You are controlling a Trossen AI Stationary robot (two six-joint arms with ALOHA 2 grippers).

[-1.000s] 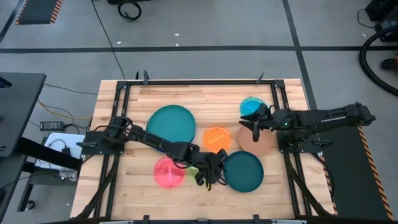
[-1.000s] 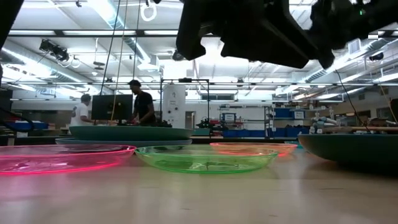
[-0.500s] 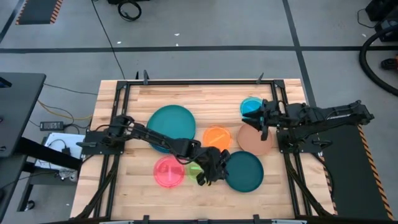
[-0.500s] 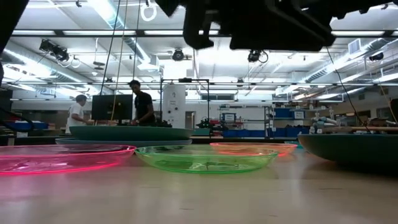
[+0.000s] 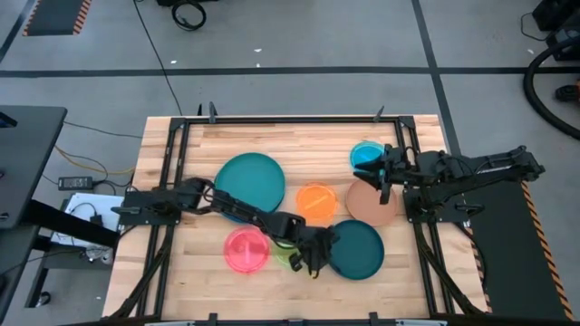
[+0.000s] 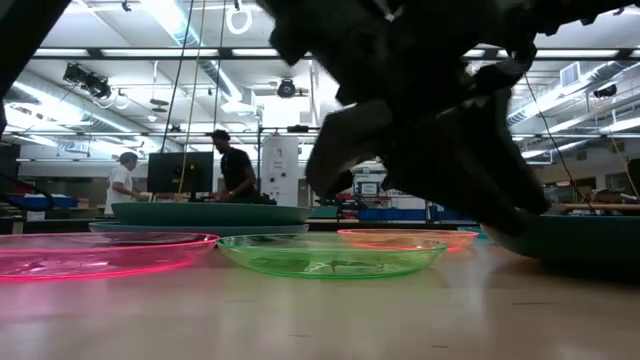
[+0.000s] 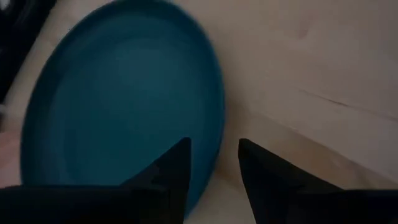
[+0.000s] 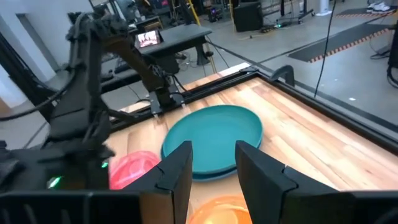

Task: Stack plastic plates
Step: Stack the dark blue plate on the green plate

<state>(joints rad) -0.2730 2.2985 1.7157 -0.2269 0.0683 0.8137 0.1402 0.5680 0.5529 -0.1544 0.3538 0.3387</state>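
Item, dark teal plate (image 5: pixel 355 249), flat on the bench (image 5: pixel 299 145) beside the green plate (image 6: pixel 330 255): my left hand (image 5: pixel 313 260), fingers apart and empty, has just dropped to its near rim, so lifting it comes next.

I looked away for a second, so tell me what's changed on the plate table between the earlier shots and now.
The left gripper has dropped low at the near edge of the dark teal plate, fingers open astride its rim, nothing gripped yet. The right gripper pulled back slightly toward its base a moment ago and now hovers open over the brown plate. No plate has moved.
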